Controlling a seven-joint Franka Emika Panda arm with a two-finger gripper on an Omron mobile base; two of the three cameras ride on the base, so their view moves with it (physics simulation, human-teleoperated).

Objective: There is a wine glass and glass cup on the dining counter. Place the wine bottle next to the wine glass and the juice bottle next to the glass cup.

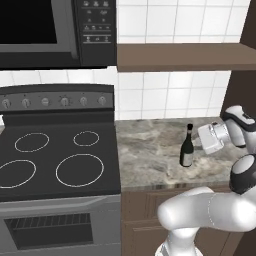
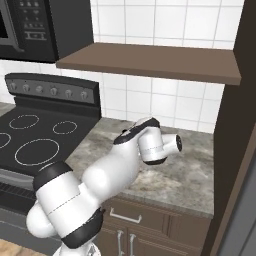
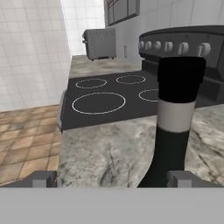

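— Where do we find the wine bottle (image 1: 187,146)?

— It stands upright on the marbled counter (image 1: 150,150) to the right of the stove (image 1: 55,155), roughly midway between the tiled back wall (image 1: 170,95) and the counter's front edge. Bare stone lies all around its base.

— And our tool (image 3: 111,178)?

— In the hand view its two finger tips (image 3: 43,179) rise low at either side, set wide apart. The bottle's neck and dark cap stand close ahead, nearer the right tip than the left, and the fingers close on nothing. From the left base view, the white wrist sits just to the right of the bottle's neck, at about its height.

— What room do we have?

— A brown shelf (image 2: 150,60) hangs above the counter, well over the bottle's cap. A dark cabinet side (image 2: 235,130) bounds the counter on the right. Leftward, the stove's edge meets the counter, and a toaster (image 3: 99,43) sits beyond the stove.
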